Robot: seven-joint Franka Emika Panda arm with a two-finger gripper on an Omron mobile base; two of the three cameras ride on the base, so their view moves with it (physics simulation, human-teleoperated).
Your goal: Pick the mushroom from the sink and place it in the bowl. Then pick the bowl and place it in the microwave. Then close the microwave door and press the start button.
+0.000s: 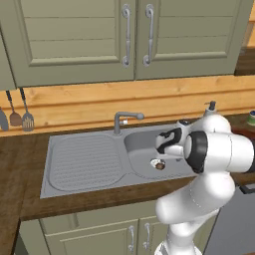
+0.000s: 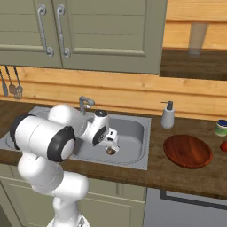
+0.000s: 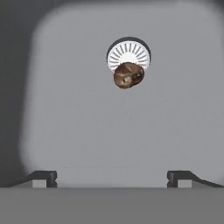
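The claw point(image 3: 112, 177) hangs over the basin of the grey metal sink point(image 1: 84, 164), its two dark fingertips point(image 3: 43, 177) spread wide with nothing between them and touching nothing. The small tan-brown mushroom point(image 3: 128, 75) lies on the basin floor, overlapping the edge of the white round slotted drain point(image 3: 128, 53), well apart from the fingertips.

The sink is set into a dark brown wooden bench point(image 2: 186, 177); its ribbed drainboard lies to the left of the basin, and a grey curved faucet point(image 1: 124, 119) stands at the rear edge. A pale timber wall panel point(image 1: 124, 99) runs behind, with olive panelled cabinet doors point(image 1: 74, 40) above.

The right base view shows the round, shallow, glossy reddish-brown bowl point(image 2: 188, 150) on the bench to the right of the sink, and a grey soap dispenser point(image 2: 167, 115) near the sink's rear corner. The left base view shows metal utensils point(image 1: 22, 117) hanging on the wall panel at the left. In both base views the mushroom point(image 2: 111, 151) sits just below the white hand.
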